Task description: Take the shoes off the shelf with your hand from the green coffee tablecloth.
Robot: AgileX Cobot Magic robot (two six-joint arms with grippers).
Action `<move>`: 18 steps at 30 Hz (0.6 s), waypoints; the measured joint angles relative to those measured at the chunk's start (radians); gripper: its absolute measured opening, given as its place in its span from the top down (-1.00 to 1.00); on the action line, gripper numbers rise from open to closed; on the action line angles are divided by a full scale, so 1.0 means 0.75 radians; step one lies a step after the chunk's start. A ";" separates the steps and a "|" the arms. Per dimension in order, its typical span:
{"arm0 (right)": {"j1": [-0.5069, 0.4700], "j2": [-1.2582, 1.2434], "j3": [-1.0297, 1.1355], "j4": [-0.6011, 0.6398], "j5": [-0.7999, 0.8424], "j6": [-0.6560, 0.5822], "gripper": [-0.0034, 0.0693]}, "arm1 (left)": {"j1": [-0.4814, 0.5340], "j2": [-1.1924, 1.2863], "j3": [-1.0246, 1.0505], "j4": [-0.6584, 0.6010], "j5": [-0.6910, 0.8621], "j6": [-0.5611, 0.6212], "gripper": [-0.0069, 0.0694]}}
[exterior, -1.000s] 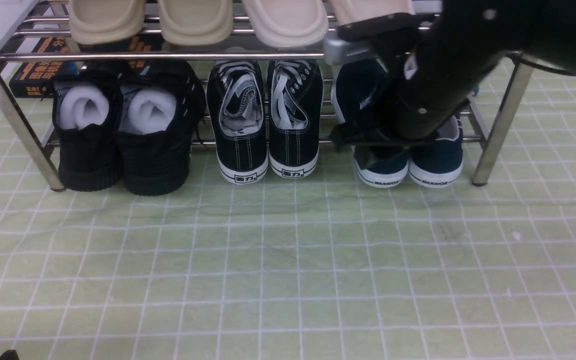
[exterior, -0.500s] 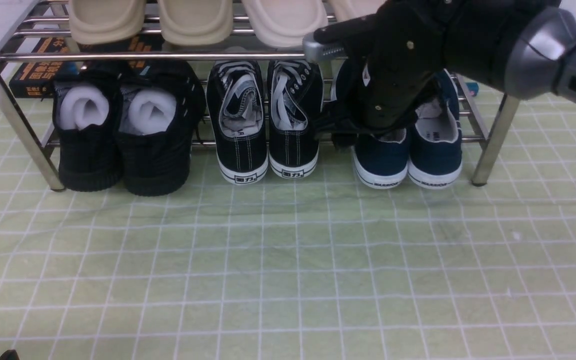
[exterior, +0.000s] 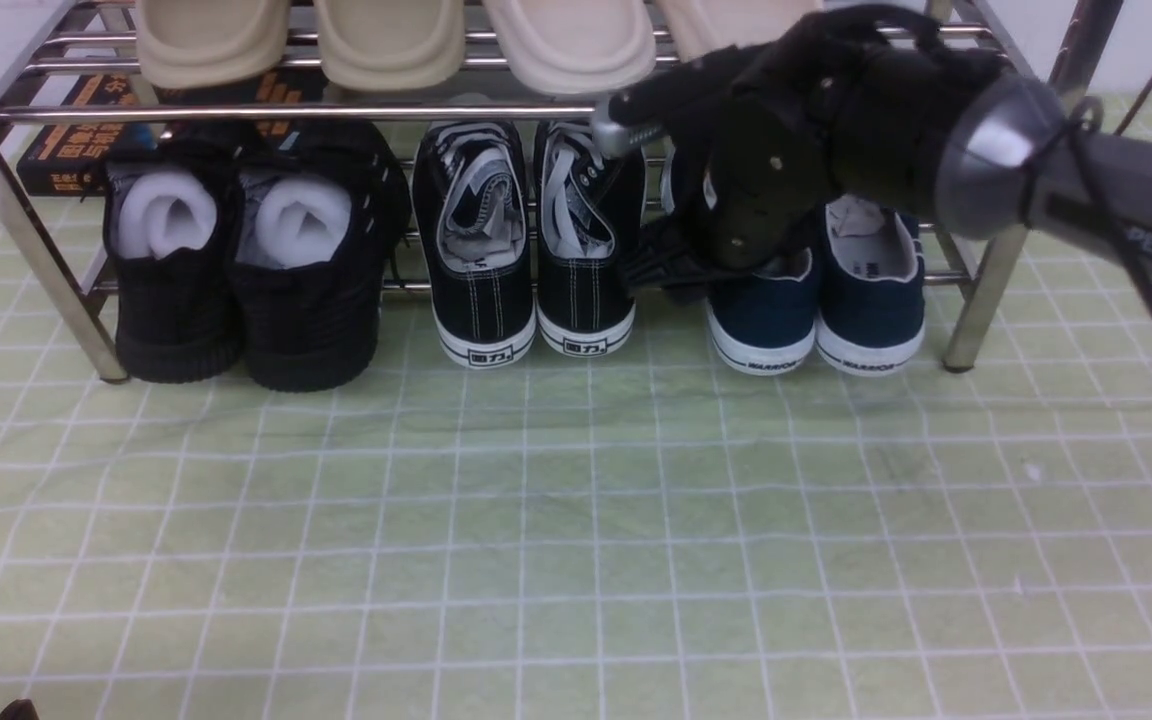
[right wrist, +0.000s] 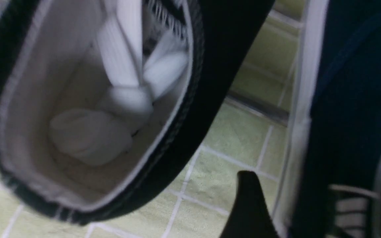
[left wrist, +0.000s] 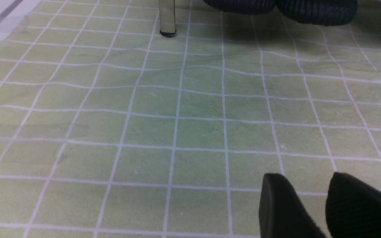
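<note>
The shoes [exterior: 871,300] are seen at the right end of the shelf [exterior: 286,112], lower tier — light, soft canvas, likely best taken at the heel collar. The right end effector [exterior: 686,275] is placed astride 1 shoe's wall; it is open, not yet clamped.

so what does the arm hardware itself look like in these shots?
Right arm: dark grey tube with white lettering, silver-grey collar, bulky black wrist housing with small screw heads, a thin black cable alongside. Right gripper: black fingers. Left gripper: two matte black, rounded fingers.
</note>
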 joint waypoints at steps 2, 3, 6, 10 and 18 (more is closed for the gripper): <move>0.000 0.023 0.000 -0.019 -0.003 0.001 -0.39 | 0.000 0.000 0.000 0.000 0.000 0.000 0.19; 0.000 0.026 0.000 -0.022 -0.001 0.003 -0.36 | 0.000 0.000 0.000 0.000 0.000 0.000 0.19; 0.000 0.028 0.000 -0.024 -0.004 0.008 -0.17 | 0.000 0.000 0.000 0.000 0.000 0.000 0.19; 0.000 0.029 0.000 -0.039 0.001 0.009 0.33 | 0.000 0.000 0.000 0.000 0.001 0.000 0.19; 0.002 0.029 0.000 -0.023 0.012 0.008 0.81 | 0.000 0.000 0.000 0.000 0.001 0.000 0.19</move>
